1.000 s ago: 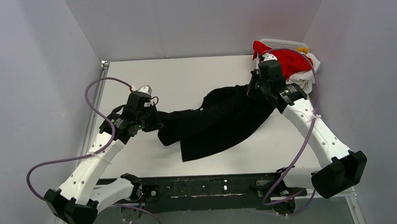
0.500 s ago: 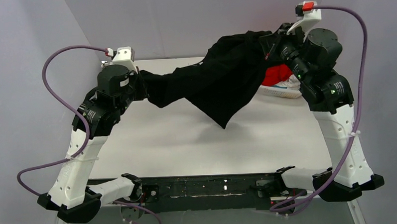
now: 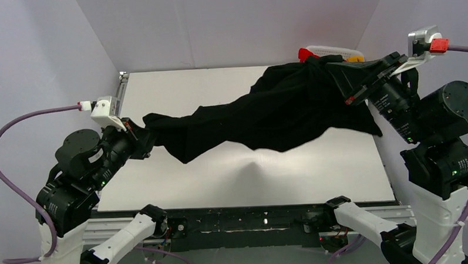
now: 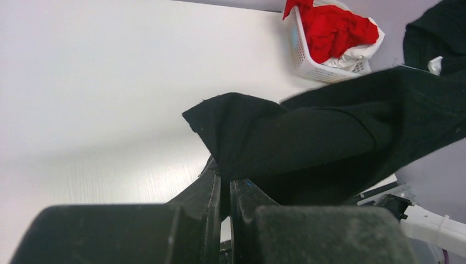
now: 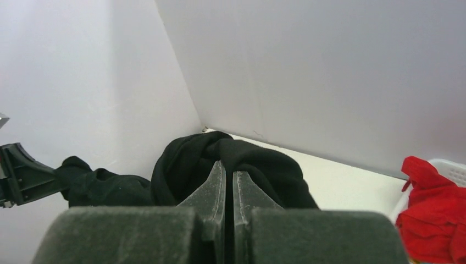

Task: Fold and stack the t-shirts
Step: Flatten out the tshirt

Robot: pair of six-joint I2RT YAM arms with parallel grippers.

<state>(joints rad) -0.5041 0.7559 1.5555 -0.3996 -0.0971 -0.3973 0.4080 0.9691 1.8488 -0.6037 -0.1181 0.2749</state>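
The left gripper (image 3: 143, 135) and right gripper (image 3: 337, 75) each clench an end of the black t-shirt (image 3: 278, 110), stretched in the air above the table (image 3: 218, 85). Nothing is folded yet; the red t-shirt (image 4: 335, 30) lies in the basket (image 4: 308, 63).

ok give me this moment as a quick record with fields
black t-shirt: stretched in the air between both arms, above the table
left fingers: shut on one end of the black t-shirt
right fingers: shut on the other end
red t-shirt: in the basket, far right corner
folded shirts: none in view
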